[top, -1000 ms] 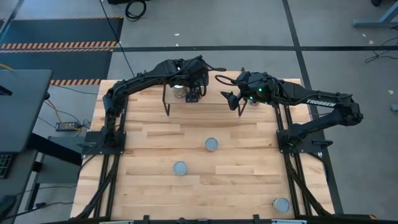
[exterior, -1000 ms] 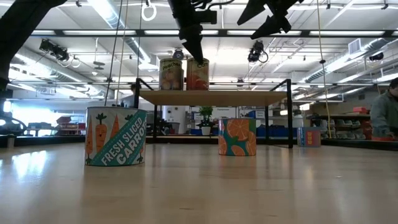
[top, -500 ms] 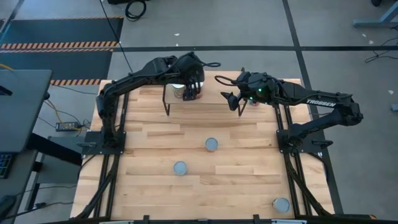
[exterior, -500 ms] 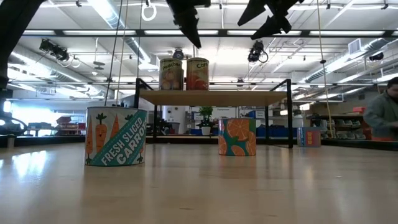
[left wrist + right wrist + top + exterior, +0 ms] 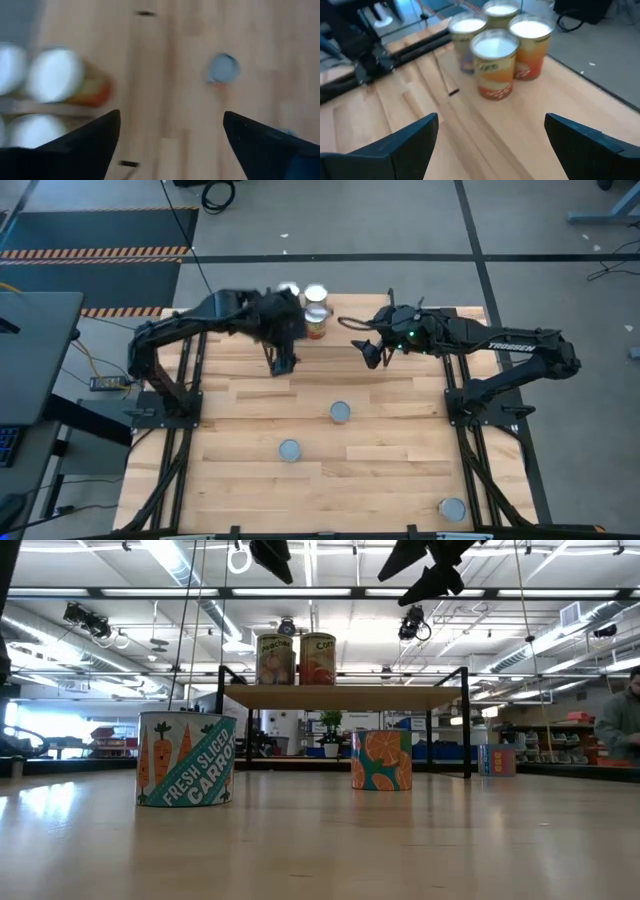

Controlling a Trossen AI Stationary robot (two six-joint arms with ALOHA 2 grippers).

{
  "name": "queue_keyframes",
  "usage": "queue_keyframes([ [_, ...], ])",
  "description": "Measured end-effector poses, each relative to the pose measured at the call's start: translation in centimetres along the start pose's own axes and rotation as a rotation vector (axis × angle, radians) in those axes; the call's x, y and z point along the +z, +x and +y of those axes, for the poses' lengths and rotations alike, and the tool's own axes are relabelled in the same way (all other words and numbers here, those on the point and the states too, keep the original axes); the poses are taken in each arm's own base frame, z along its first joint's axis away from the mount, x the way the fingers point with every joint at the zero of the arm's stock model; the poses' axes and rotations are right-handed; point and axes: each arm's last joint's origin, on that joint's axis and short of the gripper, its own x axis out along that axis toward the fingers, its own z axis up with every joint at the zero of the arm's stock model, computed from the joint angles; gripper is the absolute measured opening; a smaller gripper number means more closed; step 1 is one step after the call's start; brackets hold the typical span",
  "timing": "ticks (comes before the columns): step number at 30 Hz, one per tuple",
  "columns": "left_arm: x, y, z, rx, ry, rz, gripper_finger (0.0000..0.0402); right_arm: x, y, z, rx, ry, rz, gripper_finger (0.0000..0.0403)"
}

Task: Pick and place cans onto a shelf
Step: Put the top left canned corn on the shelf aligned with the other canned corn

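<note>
Several cans (image 5: 495, 60) with white tops and orange labels stand upright in a cluster on the left end of the shelf (image 5: 350, 330), also seen in the high view (image 5: 316, 315) and the low view (image 5: 298, 659). My left gripper (image 5: 283, 363) hangs open in the air just off the shelf's near left corner, with nothing between its fingers (image 5: 170, 145). My right gripper (image 5: 367, 352) hovers open over the shelf's right part, facing the cans, empty (image 5: 490, 145). More cans rest on their bases on the tabletop (image 5: 341, 412), (image 5: 289, 449), (image 5: 452, 508).
In the low view a carrot-labelled can (image 5: 186, 760) stands near left, an orange-patterned can (image 5: 381, 760) under the shelf's span, and a small can (image 5: 497, 760) farther right. The shelf's black legs (image 5: 466, 720) rise from the tabletop. A person (image 5: 620, 720) is in the room beyond.
My left gripper has drawn back from the cans on the shelf, rising and going toward the table's near and left edges, and has turned. The can that stood between its fingers stays upright on the shelf.
</note>
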Motion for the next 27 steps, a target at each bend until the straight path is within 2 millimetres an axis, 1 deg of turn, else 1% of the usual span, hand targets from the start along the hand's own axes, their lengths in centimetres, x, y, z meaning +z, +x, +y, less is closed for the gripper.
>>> queue_keyframes([
  [4, -1.6, 2.1, -1.8, -0.047, 0.043, -0.016, 0.0317, -0.6, 1.0, 1.0, 0.014, -0.039, 0.031, 0.0366],
  [9, -2.9, 5.0, -2.6, -0.028, 0.027, -0.151, 0.0263, -1.1, 2.4, 2.0, 0.025, -0.059, 0.054, 0.0358],
  [13, -3.5, 7.7, -2.7, 0.057, -0.007, -0.225, 0.0232, -1.3, 3.1, 2.4, 0.026, -0.06, 0.056, 0.0356],
  [17, -4.3, 10.0, -2.6, 0.18, -0.016, -0.279, 0.0217, -1.3, 3.2, 2.5, 0.028, -0.048, 0.053, 0.0355],
  [19, -4.6, 10.5, -2.5, 0.249, -0.027, -0.277, 0.0216, -1.3, 3.2, 2.5, 0.026, -0.043, 0.054, 0.0355],
  [21, -4.7, 10.6, -2.3, 0.31, -0.026, -0.278, 0.0216, -1.3, 3.2, 2.5, 0.026, -0.042, 0.05, 0.0355],
  [24, -4.6, 10.6, -2.0, 0.342, -0.005, -0.29, 0.0215, -1.1, 3.2, 2.5, 0.028, -0.036, 0.039, 0.0355],
  [27, -4.3, 10.5, -1.5, 0.357, -0.02, -0.321, 0.0215, -1.0, 3.3, 2.4, 0.026, -0.028, 0.027, 0.0355],
])
